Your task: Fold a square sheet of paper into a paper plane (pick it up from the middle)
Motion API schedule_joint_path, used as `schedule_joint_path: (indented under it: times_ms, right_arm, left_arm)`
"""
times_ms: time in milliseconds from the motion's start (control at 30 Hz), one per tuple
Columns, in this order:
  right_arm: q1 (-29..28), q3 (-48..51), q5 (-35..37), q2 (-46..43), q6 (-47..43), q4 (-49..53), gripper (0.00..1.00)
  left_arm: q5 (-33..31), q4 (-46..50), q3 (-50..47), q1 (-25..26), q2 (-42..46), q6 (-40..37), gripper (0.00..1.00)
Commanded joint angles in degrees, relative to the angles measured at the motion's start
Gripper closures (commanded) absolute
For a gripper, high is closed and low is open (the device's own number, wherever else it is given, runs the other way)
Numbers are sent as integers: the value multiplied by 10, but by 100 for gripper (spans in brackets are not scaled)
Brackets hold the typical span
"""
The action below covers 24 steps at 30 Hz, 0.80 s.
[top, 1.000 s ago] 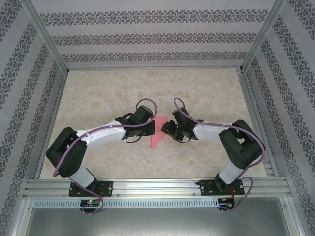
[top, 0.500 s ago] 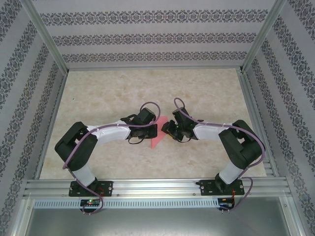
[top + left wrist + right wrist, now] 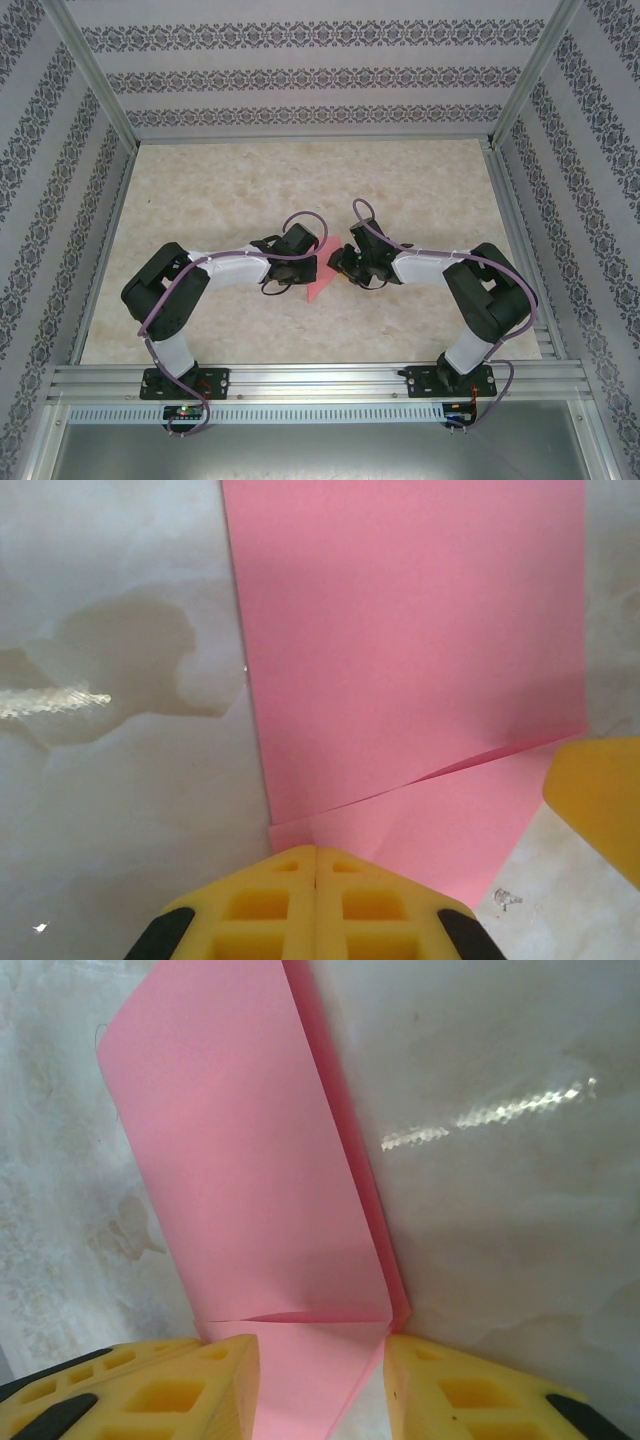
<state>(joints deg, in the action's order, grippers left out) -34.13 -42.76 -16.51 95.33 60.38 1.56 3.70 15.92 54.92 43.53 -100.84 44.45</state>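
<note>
The square sheet of paper is pink and folded to a pointed strip, lying flat on the table between the two grippers. My left gripper is shut, and its yellow tips rest at the paper's near edge, beside a crease. My right gripper stands open, its two yellow fingers astride the narrow pointed end of the paper. The right finger touches the paper's folded edge. One of its yellow fingers shows at the right of the left wrist view.
The table is a pale marbled surface inside an aluminium frame with patterned walls. A tiny shiny speck lies by the paper's corner. Both arms meet at mid-table; open tabletop lies behind them.
The left arm's elbow has swung right and its gripper has come down onto the paper, covering more of it. The right arm has hardly moved.
</note>
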Motion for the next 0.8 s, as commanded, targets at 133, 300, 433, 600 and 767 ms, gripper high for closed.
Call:
schedule_joint_path:
  times_ms: [133, 300, 433, 600, 767]
  right_arm:
    - [-6, -2, -25, 22, 15, -54, 63]
    - [-6, 10, -42, 27, 31, -97, 66]
    - [-5, 26, -54, 24, 42, -133, 69]
    - [-5, 41, -62, 27, 45, -161, 71]
    - [0, 40, -61, 34, 35, -158, 86]
  left_arm:
    - [-8, 5, -9, -7, -3, 10, 100]
    - [-6, 4, -9, -9, -4, 9, 100]
    - [-5, 5, -9, -12, -4, 8, 100]
    - [-2, 7, -10, -14, -4, 5, 100]
    - [7, 6, -11, -17, 1, -2, 100]
